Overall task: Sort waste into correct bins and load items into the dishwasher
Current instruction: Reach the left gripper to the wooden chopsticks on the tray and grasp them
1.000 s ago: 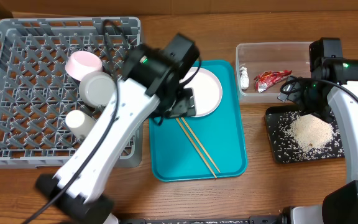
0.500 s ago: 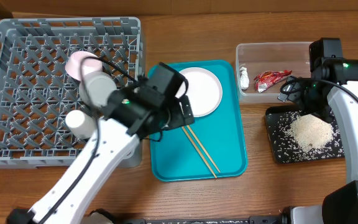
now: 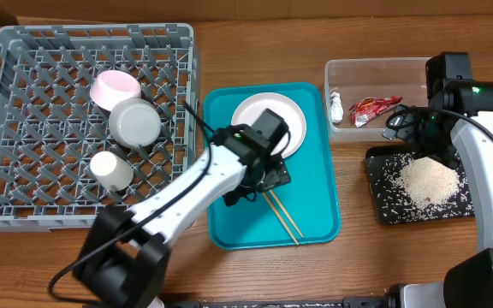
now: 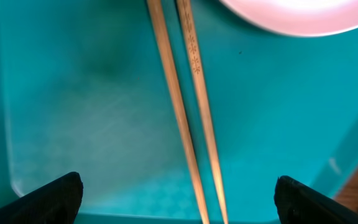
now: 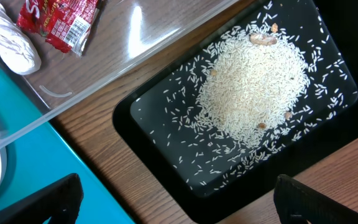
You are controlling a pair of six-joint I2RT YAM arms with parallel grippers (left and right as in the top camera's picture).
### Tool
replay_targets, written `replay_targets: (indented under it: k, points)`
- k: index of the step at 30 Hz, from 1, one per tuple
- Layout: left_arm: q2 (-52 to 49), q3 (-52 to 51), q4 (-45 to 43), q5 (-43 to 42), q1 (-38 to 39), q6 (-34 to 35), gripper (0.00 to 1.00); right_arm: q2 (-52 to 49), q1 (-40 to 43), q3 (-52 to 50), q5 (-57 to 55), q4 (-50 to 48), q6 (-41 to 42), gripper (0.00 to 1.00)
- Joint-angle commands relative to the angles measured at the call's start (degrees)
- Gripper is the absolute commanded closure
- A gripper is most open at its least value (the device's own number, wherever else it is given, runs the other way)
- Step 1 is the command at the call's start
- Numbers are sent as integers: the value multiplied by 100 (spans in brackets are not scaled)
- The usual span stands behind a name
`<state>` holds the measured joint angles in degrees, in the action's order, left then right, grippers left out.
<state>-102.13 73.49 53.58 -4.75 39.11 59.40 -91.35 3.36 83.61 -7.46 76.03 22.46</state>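
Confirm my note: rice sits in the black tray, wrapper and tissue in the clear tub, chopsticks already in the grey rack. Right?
Wrong on the chopsticks: they lie on the teal tray, as the overhead view shows. The rest stands.

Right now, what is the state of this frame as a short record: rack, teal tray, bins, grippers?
dish rack: holds pink bowl, grey-green bowl, white cup
teal tray: white plate, chopsticks
clear tub: tissue, snack wrapper
black tray: rice
left gripper: open, over the chopsticks
right gripper: open, above the black tray
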Motion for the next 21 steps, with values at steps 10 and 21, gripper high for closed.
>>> replay_targets:
  k: [10,21]
  points:
    - [-802,-33,-293,92,157,365,1,125,26,160,0,-24,2,0]
    - [-1156,-33,-385,24,179,409,26,122,26,160,0,-24,-20,0]
